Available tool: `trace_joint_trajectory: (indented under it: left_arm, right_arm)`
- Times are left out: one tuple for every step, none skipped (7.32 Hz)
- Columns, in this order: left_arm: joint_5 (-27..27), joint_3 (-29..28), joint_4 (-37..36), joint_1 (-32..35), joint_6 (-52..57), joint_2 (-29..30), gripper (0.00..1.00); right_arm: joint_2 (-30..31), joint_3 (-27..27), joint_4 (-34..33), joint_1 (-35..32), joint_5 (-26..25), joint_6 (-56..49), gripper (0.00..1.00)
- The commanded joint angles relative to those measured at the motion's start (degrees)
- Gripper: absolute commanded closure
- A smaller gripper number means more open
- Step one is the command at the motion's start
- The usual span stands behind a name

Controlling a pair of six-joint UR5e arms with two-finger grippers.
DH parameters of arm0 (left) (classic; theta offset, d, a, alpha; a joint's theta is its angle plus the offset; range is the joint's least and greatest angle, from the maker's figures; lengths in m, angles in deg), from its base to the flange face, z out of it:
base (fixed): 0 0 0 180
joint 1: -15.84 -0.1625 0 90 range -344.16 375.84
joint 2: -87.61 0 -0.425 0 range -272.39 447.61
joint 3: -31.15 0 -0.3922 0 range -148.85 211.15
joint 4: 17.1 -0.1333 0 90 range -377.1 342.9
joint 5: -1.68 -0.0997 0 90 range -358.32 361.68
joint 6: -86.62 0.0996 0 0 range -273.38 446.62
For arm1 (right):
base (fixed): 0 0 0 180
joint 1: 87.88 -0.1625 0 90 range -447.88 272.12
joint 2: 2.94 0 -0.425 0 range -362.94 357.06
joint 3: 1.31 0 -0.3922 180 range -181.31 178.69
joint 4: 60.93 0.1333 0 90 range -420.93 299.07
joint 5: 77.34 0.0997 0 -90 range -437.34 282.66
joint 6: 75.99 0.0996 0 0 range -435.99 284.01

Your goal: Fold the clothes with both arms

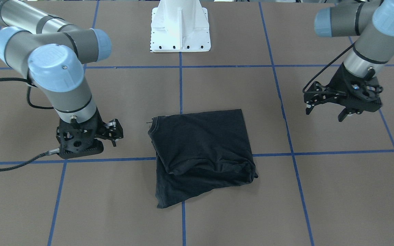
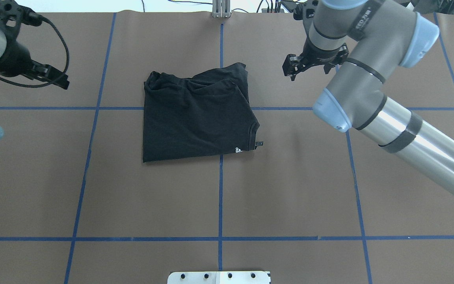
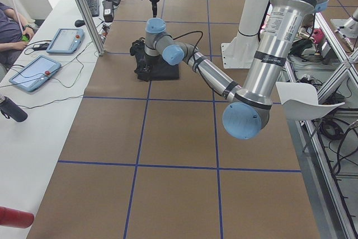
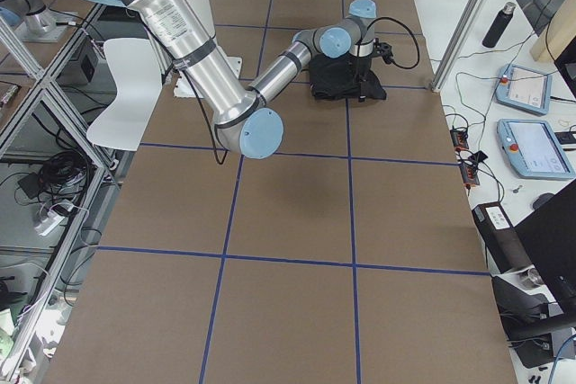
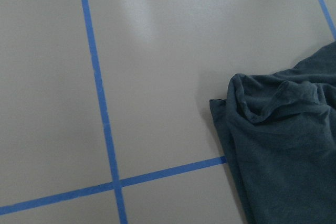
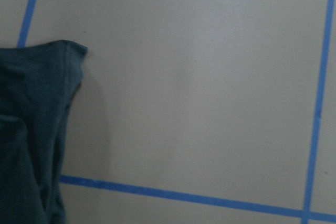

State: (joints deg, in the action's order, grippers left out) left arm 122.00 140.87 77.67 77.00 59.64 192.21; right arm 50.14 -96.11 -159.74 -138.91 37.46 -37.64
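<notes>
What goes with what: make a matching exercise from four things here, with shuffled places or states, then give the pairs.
1. black folded T-shirt
2. left black two-finger gripper
3. right black two-finger gripper
4. white pedestal base

A. open, to the robot's right of the shirt
B. at the brown table edge nearest the robot
C. lying over crossing blue tape lines
D. open, to the robot's left of the shirt

Pairs: 1-C, 2-D, 3-A, 4-B

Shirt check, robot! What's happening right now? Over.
Left gripper open, empty, off to one side. Right gripper open, empty, other side. Shirt folded, flat on table, not held. Nothing seen in the way.
</notes>
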Motion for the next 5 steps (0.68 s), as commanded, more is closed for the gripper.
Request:
trace_joint_trajectory:
  left_arm:
    - [0.26, -0.46, -2.56, 9.99, 16.18, -6.58, 0.00]
    - [0.35, -2.30, -5.53, 13.95, 19.82, -6.95, 0.00]
    - [1.31, -2.93, -9.30, 15.12, 21.16, -7.65, 0.00]
    - [4.19, -3.37, -13.34, 16.00, 21.18, -9.40, 0.00]
    - [7.35, -5.55, -17.13, 17.84, 21.61, -9.85, 0.00]
  right_arm:
    - [8.41, -7.57, -3.58, -4.94, 4.79, -7.56, 0.01]
    - [12.71, -9.42, -3.58, -8.01, 6.47, -11.68, 0.01]
    - [17.11, -11.09, -3.58, -11.87, 9.62, -16.50, 0.01]
    - [22.46, -12.59, -3.41, -15.82, 12.00, -21.68, 0.01]
    - [27.99, -13.30, -3.06, -19.51, 12.63, -29.57, 0.01]
